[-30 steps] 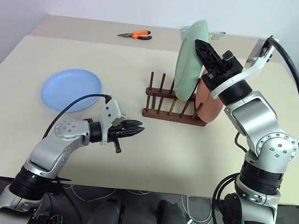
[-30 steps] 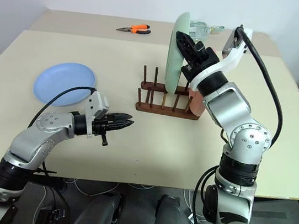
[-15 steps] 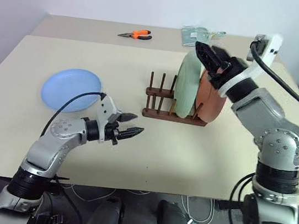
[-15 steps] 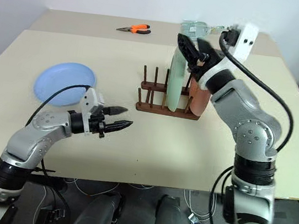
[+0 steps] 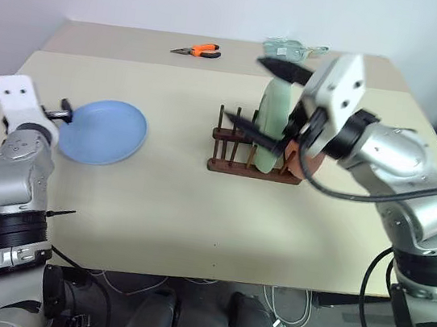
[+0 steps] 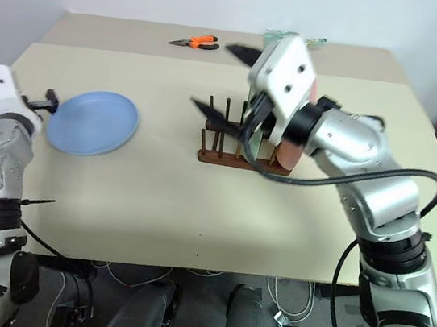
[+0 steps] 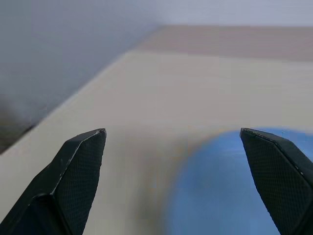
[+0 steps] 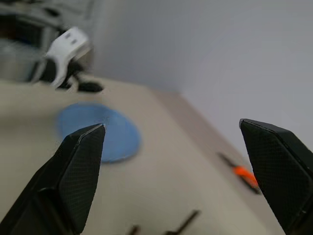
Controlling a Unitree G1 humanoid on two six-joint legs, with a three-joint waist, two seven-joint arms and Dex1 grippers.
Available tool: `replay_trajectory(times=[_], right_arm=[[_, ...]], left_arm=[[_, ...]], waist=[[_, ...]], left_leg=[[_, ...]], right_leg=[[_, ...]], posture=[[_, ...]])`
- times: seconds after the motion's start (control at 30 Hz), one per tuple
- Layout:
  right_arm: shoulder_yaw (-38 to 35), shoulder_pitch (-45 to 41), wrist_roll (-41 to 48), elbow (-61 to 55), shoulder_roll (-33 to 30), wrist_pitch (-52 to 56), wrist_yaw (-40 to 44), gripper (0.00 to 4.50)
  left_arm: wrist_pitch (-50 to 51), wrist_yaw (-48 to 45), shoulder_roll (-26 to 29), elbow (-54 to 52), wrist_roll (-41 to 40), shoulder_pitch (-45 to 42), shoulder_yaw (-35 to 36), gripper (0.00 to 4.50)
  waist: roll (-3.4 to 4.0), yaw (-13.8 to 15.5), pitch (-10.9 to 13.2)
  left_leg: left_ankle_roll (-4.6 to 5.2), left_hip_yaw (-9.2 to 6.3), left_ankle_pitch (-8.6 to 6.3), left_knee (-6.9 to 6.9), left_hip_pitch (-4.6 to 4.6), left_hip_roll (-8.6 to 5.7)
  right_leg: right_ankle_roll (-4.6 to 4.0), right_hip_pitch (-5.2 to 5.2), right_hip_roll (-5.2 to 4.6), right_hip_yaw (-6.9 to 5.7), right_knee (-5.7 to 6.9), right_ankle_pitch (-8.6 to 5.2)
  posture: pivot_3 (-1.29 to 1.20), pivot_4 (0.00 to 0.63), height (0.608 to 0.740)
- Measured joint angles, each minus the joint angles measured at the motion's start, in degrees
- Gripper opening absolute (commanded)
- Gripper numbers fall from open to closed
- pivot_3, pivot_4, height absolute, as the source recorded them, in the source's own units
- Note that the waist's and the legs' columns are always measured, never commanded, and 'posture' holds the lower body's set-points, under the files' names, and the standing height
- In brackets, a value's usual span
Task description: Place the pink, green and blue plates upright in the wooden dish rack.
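Pale green (image 5: 271, 126) and pink round plates (image 5: 307, 161) stand upright in the dark brown wooden peg rack (image 5: 253, 157) at frame centre. The round blue plate (image 5: 106, 131) lies flat on the beige desk (image 5: 173, 198) at left. Both the left tool (image 7: 178, 169) and the right tool (image 8: 176, 166) gape wide, holding nothing.

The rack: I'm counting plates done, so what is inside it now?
In the rack the green plate stands upright, with the pink plate behind it, mostly covered by the right arm. The blue plate lies flat on the table.
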Motion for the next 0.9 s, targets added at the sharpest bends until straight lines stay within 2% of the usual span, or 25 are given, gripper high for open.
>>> replay_trajectory(times=[0.17, 0.2, 0.27, 0.3, 0.5, 0.57, 0.7, 0.9], right_arm=[[1.14, 2.15, -2.67, -0.04, 3.48, -0.14, 2.16, 4.47], [1.16, 2.51, -3.42, -0.04, 3.91, -0.48, 2.51, 4.49], [1.31, 3.50, -5.01, 0.00, 4.19, -1.19, 3.03, 4.50], [1.38, 4.00, -5.94, 0.08, 4.38, -1.38, 3.14, 4.50], [1.53, 4.62, -9.75, 0.97, 5.17, -1.88, 4.09, 4.50], [1.53, 4.66, -10.11, 1.10, 5.36, -1.50, 4.57, 4.50], [2.42, 4.31, -13.61, 1.81, 5.30, -2.51, 5.44, 4.50], [11.55, -1.92, -30.17, 8.54, 5.25, -13.39, 6.74, 4.50]], left_arm=[[12.95, 0.54, -5.83, -3.25, -8.51, 0.20, 6.56, 4.50], [15.07, 0.60, -7.68, -3.88, -10.81, 0.12, 7.93, 4.26], [17.10, 1.88, -10.86, -5.04, -14.42, -0.67, 11.56, 3.65], [17.90, 2.62, -11.59, -5.11, -16.08, -1.39, 13.24, 3.19], [18.47, 5.90, -13.72, -3.48, -20.23, -3.09, 16.62, 0.02], [16.97, 4.97, -13.36, -3.07, -20.70, -3.61, 16.04, 0.02], [12.99, -3.71, -11.81, -8.42, -21.91, -3.67, 8.71, 0.02], [12.90, -10.74, -8.75, -22.17, -26.17, -10.83, -3.81, 0.02]], waist=[[-0.19, 0.90, 0.04], [-0.22, 0.96, 0.02], [-0.28, 0.96, 0.03], [-0.28, 0.96, 0.03], [-0.31, 0.87, 0.03], [-0.34, 0.87, 0.05], [-0.59, 1.13, 0.17], [-0.61, 0.52, 0.18]], left_leg=[[-0.07, -0.06, 0.04, 0.04, -0.01, -0.02], [-0.08, -0.06, 0.04, 0.03, 0.00, -0.02], [-0.11, -0.07, 0.04, 0.01, 0.00, -0.01], [-0.12, -0.06, 0.05, 0.00, 0.01, 0.00], [-0.16, -0.06, 0.07, -0.02, 0.02, 0.00], [-0.17, -0.05, 0.07, -0.02, 0.01, 0.00], [-0.22, -0.06, 0.10, 0.00, -0.06, -0.01], [-0.25, 0.01, 0.11, -0.09, 0.04, 0.00]], right_leg=[[-0.14, 0.02, -0.01, -0.03, 0.03, 0.09], [-0.14, 0.02, -0.01, -0.04, 0.03, 0.09], [-0.15, -0.02, 0.00, -0.05, 0.07, 0.09], [-0.15, -0.02, 0.00, -0.05, 0.09, 0.09], [-0.15, -0.03, 0.04, -0.06, 0.09, 0.09], [-0.16, -0.02, 0.03, -0.05, 0.08, 0.09], [-0.19, -0.02, 0.03, -0.07, 0.02, 0.11], [-0.20, -0.02, 0.02, -0.04, 0.02, 0.12]], posture=[[0.00, 0.150, 0.740], [0.00, 0.150, 0.740], [0.00, 0.150, 0.740], [0.00, 0.150, 0.740], [0.00, 0.150, 0.740], [0.00, 0.150, 0.740], [0.00, 0.150, 0.740], [0.00, 0.150, 0.740]])
